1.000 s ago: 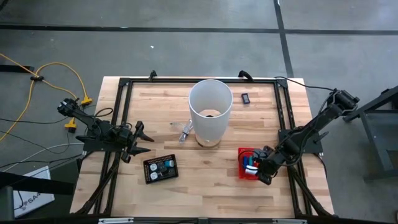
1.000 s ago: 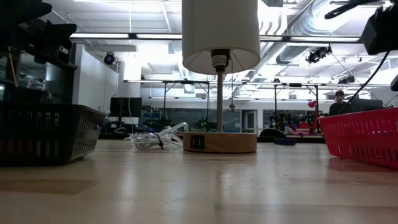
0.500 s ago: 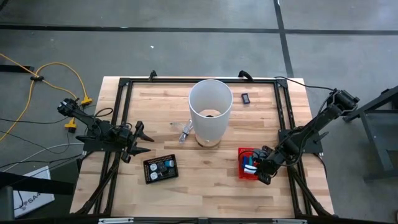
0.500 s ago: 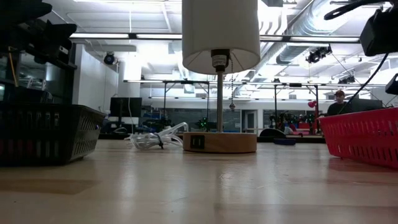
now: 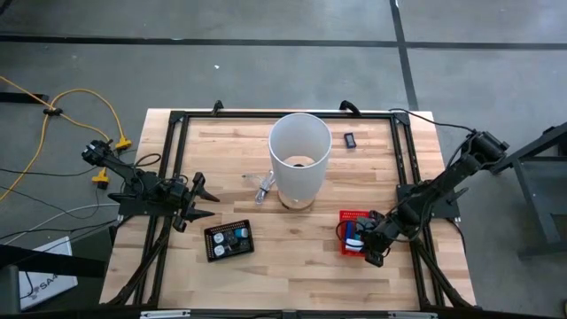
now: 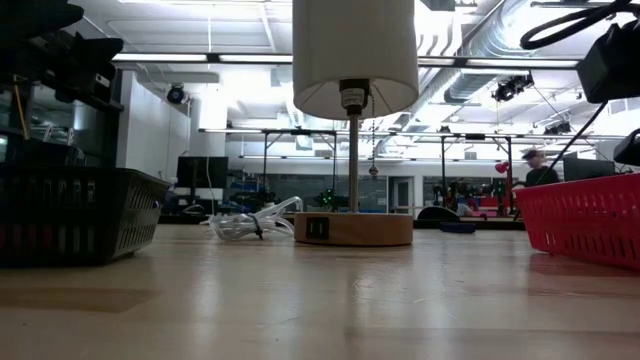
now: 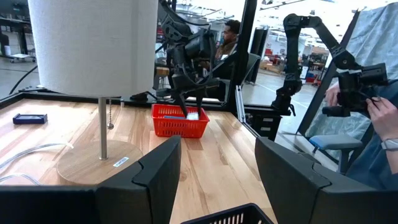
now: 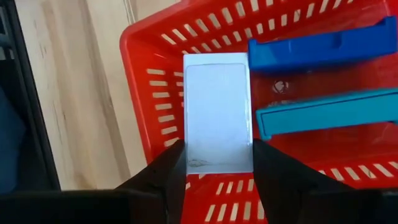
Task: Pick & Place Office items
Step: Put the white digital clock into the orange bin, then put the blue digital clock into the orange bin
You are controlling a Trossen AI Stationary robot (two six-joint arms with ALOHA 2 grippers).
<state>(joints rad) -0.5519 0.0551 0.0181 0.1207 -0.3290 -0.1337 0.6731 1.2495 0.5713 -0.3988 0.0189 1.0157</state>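
Note:
A red mesh basket stands at the table's right. In it lie a dark blue stick, a teal stick and a white block. My right gripper slants down into the basket, shut on the block's near end. My left gripper waits open and level at the table's left edge, holding nothing. A black tray with small pieces sits at the front left. My right gripper pinches the white block's two long sides between its two fingers, at the end nearest the wrist. The fingers come from above, slanting down, and lie across the block. The block lies flat-side up inside the basket; whether it rests on the floor, I cannot tell.
A lamp with a tall white shade stands on a round wooden base mid-table, with a clear coiled cord to its left. A small black item lies at the far side. A person sits beyond the table's right edge.
My right gripper has sunk a little lower into the red basket and rolled slightly, still with the white block between its fingers.

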